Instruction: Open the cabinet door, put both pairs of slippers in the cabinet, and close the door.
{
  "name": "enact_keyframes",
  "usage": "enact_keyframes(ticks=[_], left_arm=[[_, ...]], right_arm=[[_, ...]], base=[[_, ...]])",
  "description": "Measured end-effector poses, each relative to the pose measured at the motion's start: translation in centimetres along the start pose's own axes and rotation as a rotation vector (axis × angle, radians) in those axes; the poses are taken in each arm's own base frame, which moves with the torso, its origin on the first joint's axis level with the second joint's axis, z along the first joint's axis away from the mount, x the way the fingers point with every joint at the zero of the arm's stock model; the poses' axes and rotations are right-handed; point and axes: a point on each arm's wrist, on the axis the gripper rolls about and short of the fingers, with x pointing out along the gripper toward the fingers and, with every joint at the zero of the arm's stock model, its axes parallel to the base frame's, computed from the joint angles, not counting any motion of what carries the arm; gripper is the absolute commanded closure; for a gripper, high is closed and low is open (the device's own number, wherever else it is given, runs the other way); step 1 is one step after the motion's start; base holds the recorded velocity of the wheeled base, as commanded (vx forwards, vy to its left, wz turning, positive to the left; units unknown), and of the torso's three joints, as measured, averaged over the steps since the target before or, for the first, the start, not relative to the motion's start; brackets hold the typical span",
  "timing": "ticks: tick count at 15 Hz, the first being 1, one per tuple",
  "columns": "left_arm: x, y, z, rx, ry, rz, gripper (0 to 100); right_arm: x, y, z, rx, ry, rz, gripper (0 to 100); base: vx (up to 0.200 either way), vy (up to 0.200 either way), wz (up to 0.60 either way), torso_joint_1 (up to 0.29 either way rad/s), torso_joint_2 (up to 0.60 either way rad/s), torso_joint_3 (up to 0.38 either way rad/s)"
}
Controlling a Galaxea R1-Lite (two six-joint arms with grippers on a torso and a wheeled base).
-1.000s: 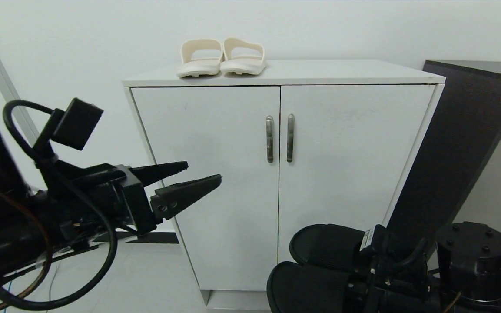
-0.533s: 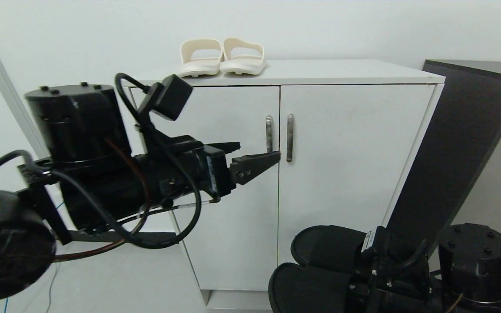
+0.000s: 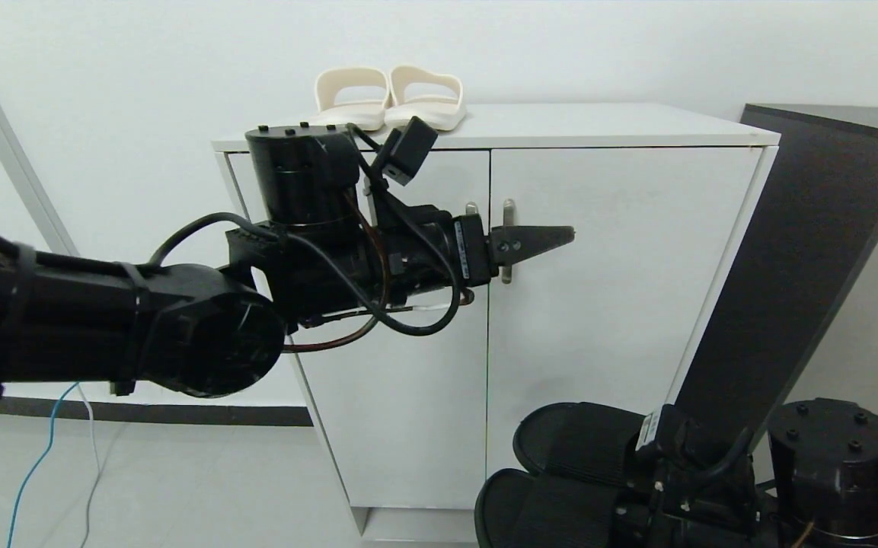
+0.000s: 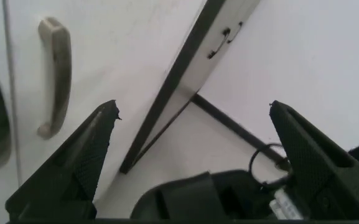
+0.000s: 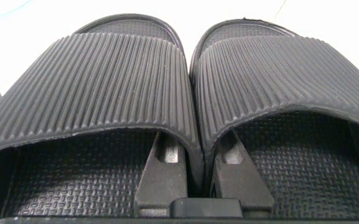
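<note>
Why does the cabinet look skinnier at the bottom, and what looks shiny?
Head view: the camera looks down, so the cabinet sides lean inward lower down. Left wrist view: the right door handle carries a pale sheen. Right wrist view: the black slippers catch soft light on their ribs, with dark shade under the straps.

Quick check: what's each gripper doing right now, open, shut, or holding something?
Left gripper: open, holding nothing.
Right gripper: shut on the black slippers.
</note>
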Motion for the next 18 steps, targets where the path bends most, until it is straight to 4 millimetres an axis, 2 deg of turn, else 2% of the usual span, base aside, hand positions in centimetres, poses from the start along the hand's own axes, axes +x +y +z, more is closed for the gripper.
enact_keyframes(ticks=[4, 10, 18], left_arm=[[1.0, 1.17, -0.11, -0.016, -0.014, 0.041, 0], [0.29, 0.86, 0.52, -0.005, -0.028, 0.118, 0], [0.59, 1.29, 0.39, 0.052, -0.05, 0.201, 0]], right_arm=[[-0.01, 0.01, -0.05, 0.0, 0.002, 0.001, 100], [-0.09, -0.03, 0.1, -0.004, -0.014, -0.006, 100], [0.03, 0.0, -0.1, -0.002, -0.005, -0.003, 100]], base=[[0.0, 0.0, 0.0, 0.0, 0.0, 0.0], [0.0, 0.0, 0.0, 0.0, 0.0, 0.0], [0.0, 0.0, 0.0, 0.0, 0.0, 0.0]])
